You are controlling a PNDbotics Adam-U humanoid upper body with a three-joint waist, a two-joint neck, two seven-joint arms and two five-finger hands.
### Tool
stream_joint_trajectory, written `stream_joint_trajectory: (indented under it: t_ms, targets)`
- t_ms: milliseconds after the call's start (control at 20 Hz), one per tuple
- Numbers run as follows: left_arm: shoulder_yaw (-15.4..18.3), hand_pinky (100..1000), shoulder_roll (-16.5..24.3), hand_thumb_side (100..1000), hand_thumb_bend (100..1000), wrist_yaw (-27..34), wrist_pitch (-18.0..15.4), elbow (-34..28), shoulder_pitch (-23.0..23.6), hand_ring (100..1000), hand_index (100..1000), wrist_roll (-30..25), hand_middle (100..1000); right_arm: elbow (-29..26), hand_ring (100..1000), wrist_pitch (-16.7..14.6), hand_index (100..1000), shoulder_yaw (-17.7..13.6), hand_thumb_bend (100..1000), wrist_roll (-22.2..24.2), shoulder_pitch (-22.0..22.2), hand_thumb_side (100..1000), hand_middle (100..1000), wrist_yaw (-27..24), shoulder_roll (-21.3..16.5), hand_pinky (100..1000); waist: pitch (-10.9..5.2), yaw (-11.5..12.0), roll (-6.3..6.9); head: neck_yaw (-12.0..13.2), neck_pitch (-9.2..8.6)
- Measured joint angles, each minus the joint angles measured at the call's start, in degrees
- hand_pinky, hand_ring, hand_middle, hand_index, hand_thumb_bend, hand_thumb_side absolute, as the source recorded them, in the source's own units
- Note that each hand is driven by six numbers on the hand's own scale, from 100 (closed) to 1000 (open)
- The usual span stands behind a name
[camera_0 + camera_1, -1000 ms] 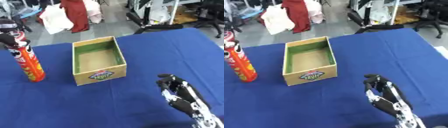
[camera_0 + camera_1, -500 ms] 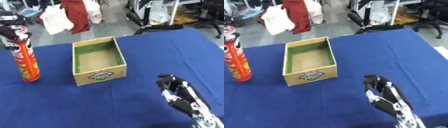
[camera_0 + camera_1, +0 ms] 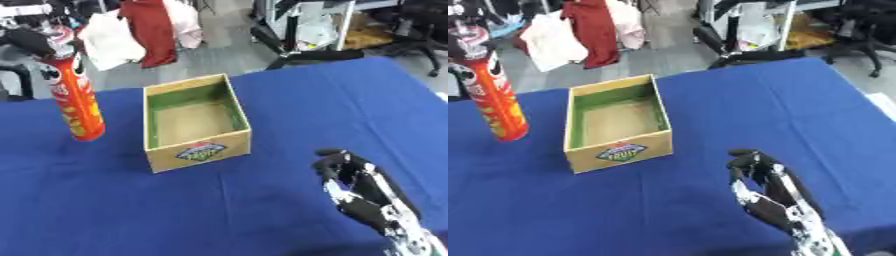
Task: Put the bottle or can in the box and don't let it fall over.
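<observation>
At the upper left of the frame the left hand (image 3: 35,41) is wrapped round the top of the tall orange can (image 3: 77,102), holding it nearly upright, a little tilted, with its base seemingly just off the blue table (image 3: 332,105), though the blur makes that hard to judge. The can sits just left of the cardboard box (image 3: 194,122), apart from it. The box stands open near the middle, green inside its walls, with a label on its near face. At the lower right the right hand (image 3: 363,192) rests fingers-up and relaxed, holding nothing.
</observation>
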Motion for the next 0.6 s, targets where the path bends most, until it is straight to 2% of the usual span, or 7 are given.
stream_joint_trajectory:
  t_ms: [300,600]
  targets:
    - [-0.9,205,-2.7,263,100,3.5,-0.8,-3.0,-3.0,395,910,0.9,525,0.0,736,-0.1,642,0.3,100,0.3,0.0,157,770,0.0,0.5,759,-0.07,-0.4,0.02,0.4,0.0]
    - [-2.4,226,-6.1,258,100,5.9,-1.6,-5.0,-3.6,417,917,2.1,547,0.0,736,0.0,642,0.6,100,0.5,-0.5,158,770,0.0,0.9,759,-0.08,-1.1,0.01,0.5,-0.01]
